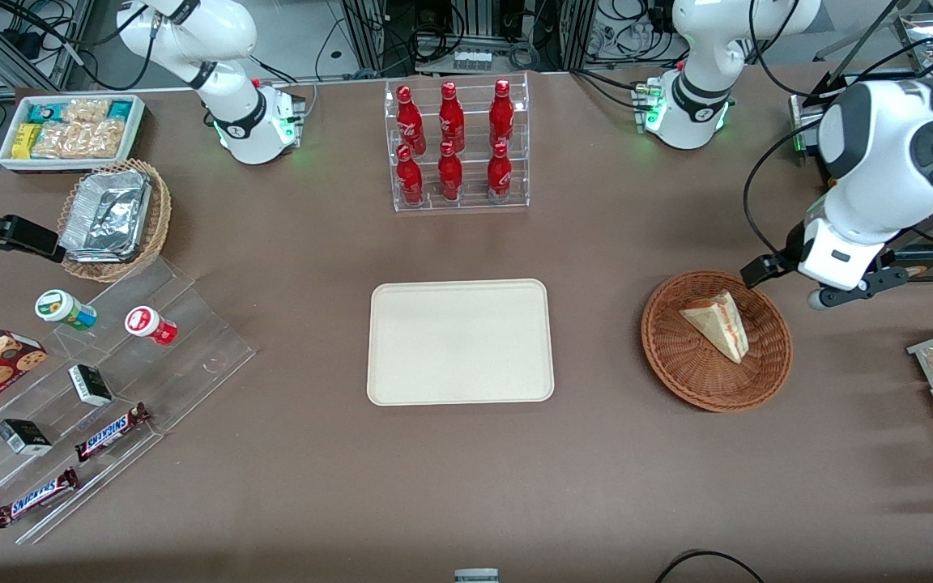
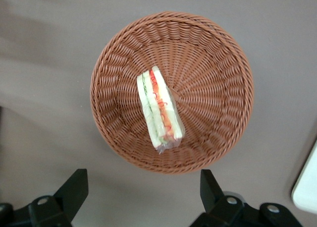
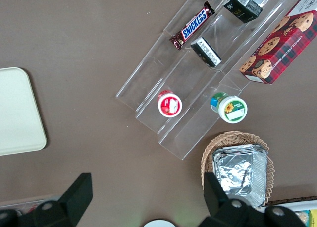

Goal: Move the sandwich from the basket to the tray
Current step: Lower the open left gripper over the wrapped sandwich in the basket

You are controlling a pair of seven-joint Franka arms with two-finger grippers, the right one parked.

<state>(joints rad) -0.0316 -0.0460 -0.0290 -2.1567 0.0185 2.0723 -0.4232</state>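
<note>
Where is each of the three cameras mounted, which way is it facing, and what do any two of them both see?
Front view: high at the table's front, looking down at the tray, the basket with the sandwich, and both arms.
Left wrist view: on the working arm, looking straight down into the basket at the sandwich; the gripper hangs above the table just off the basket's rim, jaws open.
Right wrist view: on the parked arm, looking down at the snack stand; its own jaws show.
Shared: front and left wrist both show basket and sandwich.
</note>
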